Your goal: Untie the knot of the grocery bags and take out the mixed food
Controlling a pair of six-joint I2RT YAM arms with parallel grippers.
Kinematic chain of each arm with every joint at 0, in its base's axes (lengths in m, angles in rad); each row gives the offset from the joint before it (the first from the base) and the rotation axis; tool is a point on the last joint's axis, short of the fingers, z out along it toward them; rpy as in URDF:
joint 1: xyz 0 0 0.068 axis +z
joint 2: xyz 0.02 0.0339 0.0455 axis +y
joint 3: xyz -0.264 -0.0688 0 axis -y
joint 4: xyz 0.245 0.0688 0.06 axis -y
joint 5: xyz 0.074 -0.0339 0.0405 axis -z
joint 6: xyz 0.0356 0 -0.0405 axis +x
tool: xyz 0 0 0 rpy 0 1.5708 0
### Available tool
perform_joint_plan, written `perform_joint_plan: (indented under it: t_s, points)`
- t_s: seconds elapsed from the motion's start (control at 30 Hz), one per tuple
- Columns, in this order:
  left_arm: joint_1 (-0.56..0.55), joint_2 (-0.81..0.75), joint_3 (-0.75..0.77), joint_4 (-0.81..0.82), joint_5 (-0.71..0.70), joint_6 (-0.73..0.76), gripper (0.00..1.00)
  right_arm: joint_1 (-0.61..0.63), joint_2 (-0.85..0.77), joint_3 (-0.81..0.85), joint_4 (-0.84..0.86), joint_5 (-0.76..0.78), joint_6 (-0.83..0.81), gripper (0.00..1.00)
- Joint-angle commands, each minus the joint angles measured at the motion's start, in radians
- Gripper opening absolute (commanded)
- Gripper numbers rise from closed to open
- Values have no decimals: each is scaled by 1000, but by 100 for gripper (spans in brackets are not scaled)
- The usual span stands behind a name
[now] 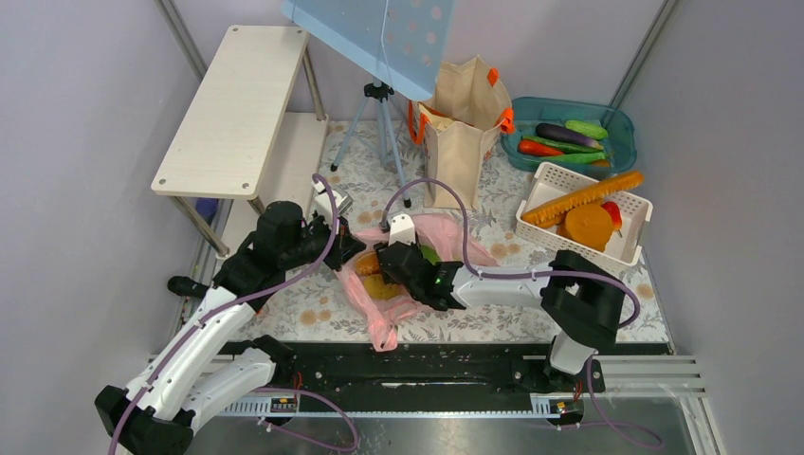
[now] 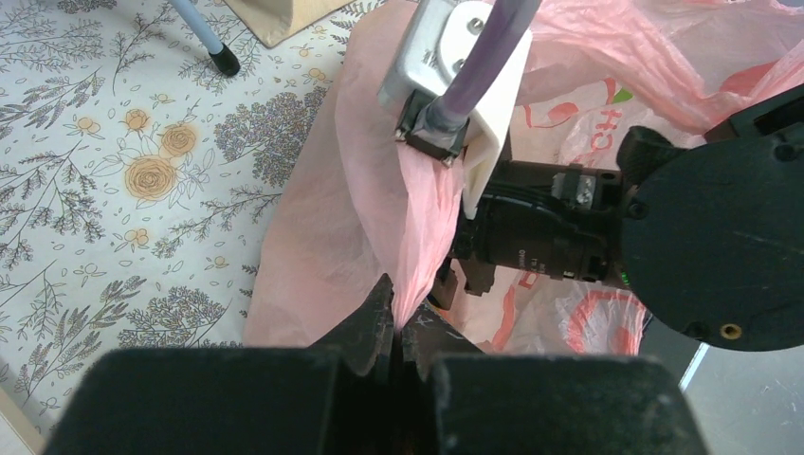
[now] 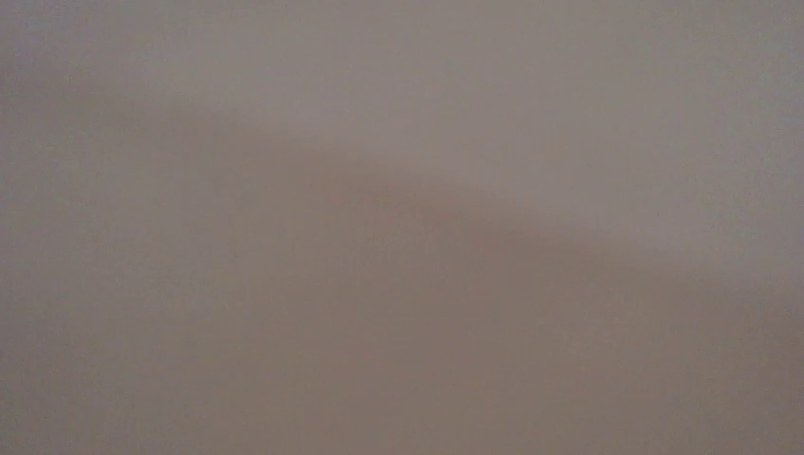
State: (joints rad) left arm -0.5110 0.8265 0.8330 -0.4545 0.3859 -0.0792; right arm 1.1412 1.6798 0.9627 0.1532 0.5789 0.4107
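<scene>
Pinching a gathered fold of the pink grocery bag (image 2: 417,237), the left pincer (image 2: 396,327) is pressed together at the bag's left edge, on the bench (image 1: 313,308). Rightward, the right pincer (image 1: 403,265) sits pushed into the bag's mouth; its camera shows only blur, so I cannot tell its state. An orange-brown food piece (image 1: 372,267) lies just beside it, on the side toward the left arm.

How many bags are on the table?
2: a pink plastic bag in the middle between the two arms, and a beige tote standing behind it. Others may be hidden.
</scene>
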Motion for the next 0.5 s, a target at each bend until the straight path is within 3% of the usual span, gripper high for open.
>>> perform_joint_plan:
  t_s: [0.0, 0.13, 0.2, 0.3, 0.47]
  points:
    - [4, -9, 3, 43, 15, -2, 0, -8, 34, 6, 96, -30, 3, 56]
    - [4, -9, 3, 43, 16, -2, 0, -10, 61, 20, 99, -23, -29, 48]
    - [3, -10, 2, 43, 13, -2, 0, -10, 47, 20, 99, -35, -54, 22]
    - [3, -12, 3, 43, -12, -5, 0, -10, -36, -25, 144, -111, -83, 1]
    - [3, -15, 4, 31, -152, -20, 0, -8, -285, -215, 350, -307, -135, 0]
